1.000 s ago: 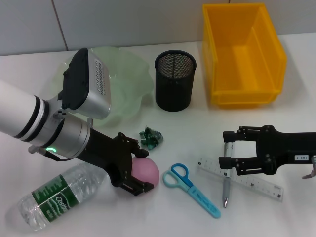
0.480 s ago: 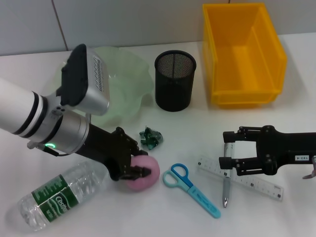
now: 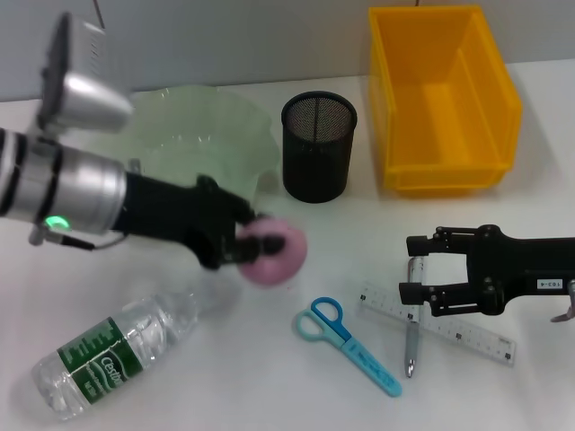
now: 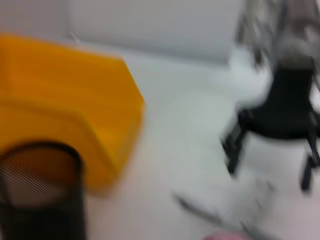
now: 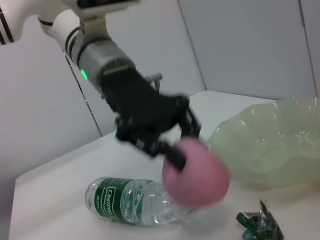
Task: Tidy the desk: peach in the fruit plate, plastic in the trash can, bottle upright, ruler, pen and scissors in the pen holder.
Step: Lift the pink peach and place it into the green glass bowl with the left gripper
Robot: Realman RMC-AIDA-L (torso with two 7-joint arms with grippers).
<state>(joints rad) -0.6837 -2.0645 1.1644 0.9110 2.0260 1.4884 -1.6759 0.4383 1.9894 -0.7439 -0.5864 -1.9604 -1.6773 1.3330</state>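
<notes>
Pink peach (image 3: 272,252) clamped in the left gripper (image 3: 244,242), lifted clear of the desk

Green glass fruit plate (image 3: 193,144) lies just behind and to the robot's left of the held fruit, so the carry likely runs that way, and the left arm is plainly the nearer one. Right gripper (image 3: 415,273) hangs open astride the pen (image 3: 412,330), which lies crossed over the ruler (image 3: 449,325); blue scissors (image 3: 346,342) and the fallen bottle (image 3: 108,351) rest on the white desk
</notes>
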